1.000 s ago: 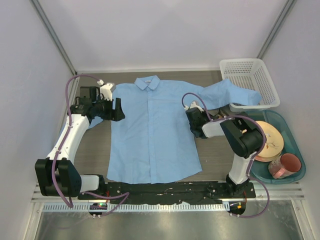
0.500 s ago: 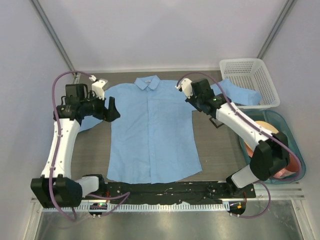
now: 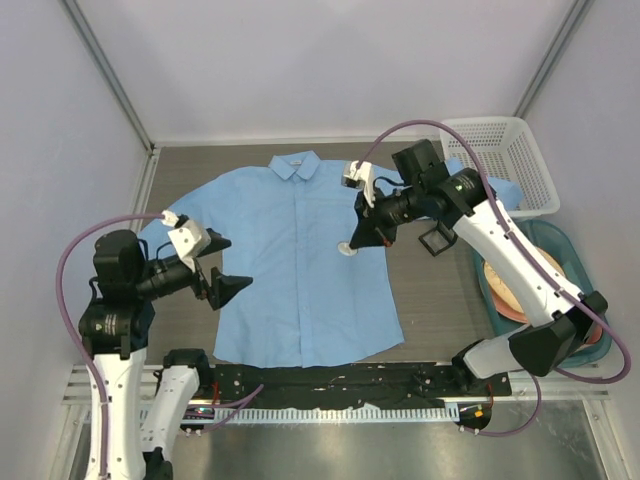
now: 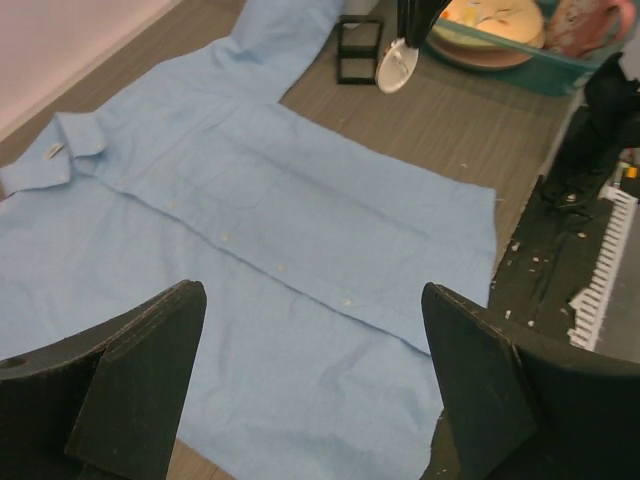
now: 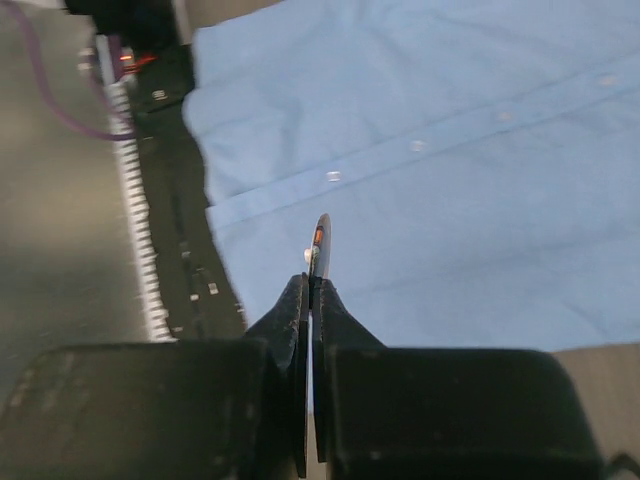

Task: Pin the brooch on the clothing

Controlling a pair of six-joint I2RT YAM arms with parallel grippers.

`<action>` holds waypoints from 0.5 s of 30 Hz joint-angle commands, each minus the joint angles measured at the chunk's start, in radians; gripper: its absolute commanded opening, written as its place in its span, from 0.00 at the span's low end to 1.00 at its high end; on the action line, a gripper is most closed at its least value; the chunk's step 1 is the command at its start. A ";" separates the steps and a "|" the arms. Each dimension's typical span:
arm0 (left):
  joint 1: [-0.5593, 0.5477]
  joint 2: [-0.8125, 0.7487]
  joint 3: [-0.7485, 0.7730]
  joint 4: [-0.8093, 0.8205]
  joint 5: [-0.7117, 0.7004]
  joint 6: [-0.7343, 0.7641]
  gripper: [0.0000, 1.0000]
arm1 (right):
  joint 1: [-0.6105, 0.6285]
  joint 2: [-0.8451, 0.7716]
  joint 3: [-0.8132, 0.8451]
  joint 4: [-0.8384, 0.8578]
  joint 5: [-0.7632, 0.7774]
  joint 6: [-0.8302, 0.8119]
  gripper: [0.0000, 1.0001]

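The light blue shirt (image 3: 300, 270) lies flat and buttoned on the table, collar at the far side. It also shows in the left wrist view (image 4: 250, 200) and the right wrist view (image 5: 480, 150). My right gripper (image 3: 358, 236) is shut on the brooch (image 3: 347, 249), a small round disc held a little above the shirt's right chest. The right wrist view shows the brooch (image 5: 320, 245) edge-on, with an orange spot, pinched between the fingertips (image 5: 310, 285). The left wrist view shows it (image 4: 397, 65) hanging pale. My left gripper (image 3: 222, 268) is open and empty above the shirt's lower left edge (image 4: 310, 300).
A small black square case (image 3: 436, 240) lies right of the shirt. A white mesh basket (image 3: 495, 150) stands at the back right with a sleeve draped on it. A teal tray (image 3: 575, 250) holds plates. The black rail (image 3: 330, 375) runs along the near edge.
My right gripper has come up from the small black case to over the shirt's right chest, now with the disc showing. My left arm has pulled back from the shirt's left shoulder toward the near left.
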 commanded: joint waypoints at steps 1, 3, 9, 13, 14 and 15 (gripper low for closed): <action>-0.020 0.078 -0.044 0.113 0.189 -0.126 0.91 | 0.013 -0.083 -0.040 -0.045 -0.274 0.079 0.01; -0.076 0.121 -0.041 0.126 0.192 -0.191 0.84 | 0.013 -0.089 -0.052 -0.051 -0.334 0.085 0.01; -0.276 0.193 -0.059 0.283 0.071 -0.352 0.74 | 0.013 -0.110 -0.140 0.048 -0.471 0.209 0.01; -0.441 0.234 -0.102 0.503 -0.003 -0.482 0.68 | 0.013 -0.116 -0.166 0.108 -0.489 0.282 0.01; -0.473 0.248 -0.104 0.521 -0.056 -0.490 0.68 | 0.011 -0.120 -0.166 0.130 -0.485 0.315 0.01; -0.502 0.271 -0.108 0.543 -0.076 -0.521 0.70 | 0.013 -0.120 -0.167 0.142 -0.479 0.329 0.01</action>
